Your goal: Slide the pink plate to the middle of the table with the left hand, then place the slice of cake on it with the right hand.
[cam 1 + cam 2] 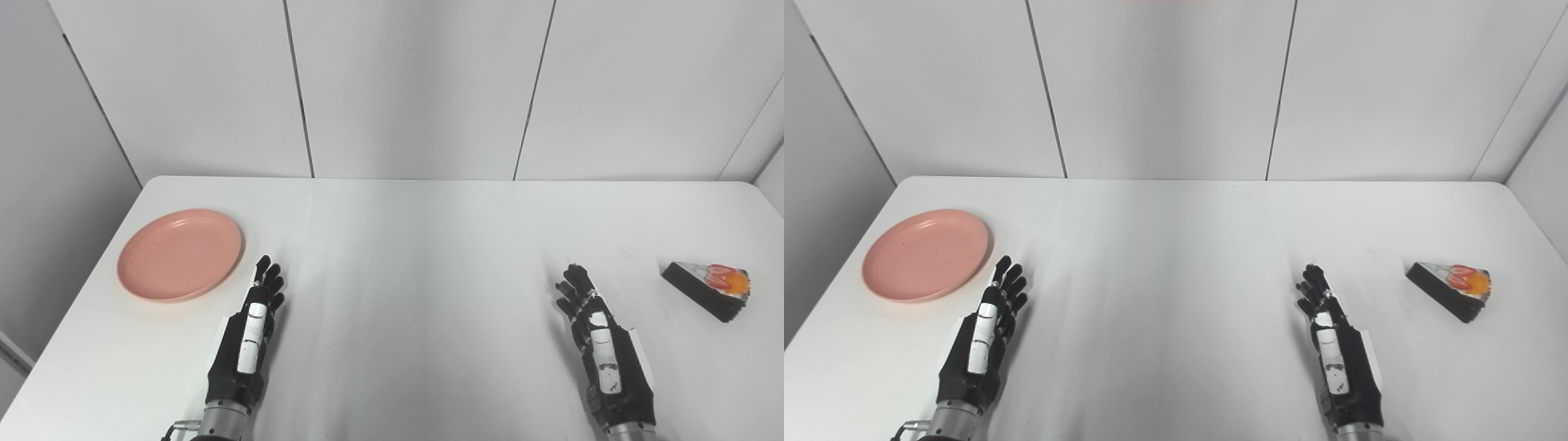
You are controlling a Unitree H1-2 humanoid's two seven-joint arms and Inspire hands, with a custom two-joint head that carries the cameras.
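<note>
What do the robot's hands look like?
Both the left hand and the right hand are black, with slim dark fingers and a shiny white strip along the top. Each ends in a round silver metal wrist, and the left wrist has a small metal loop.

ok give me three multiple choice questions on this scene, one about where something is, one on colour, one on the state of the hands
1. Where is the plate?
A. on the left side of the table, beyond the left hand
B. in the middle of the table
C. under the slice of cake

2. What colour is the plate?
A. blue
B. pink
C. green

3. What are the hands doing?
A. the right hand holds the cake
B. the left hand grips the plate
C. both are open and hold nothing

Answers:
1. A: the plate lies near the left edge, with the left hand just beside it on the near side.
2. B: it is plainly pink against the white table.
3. C: both hands have straight fingers, apart from the plate and the cake alike.
</note>
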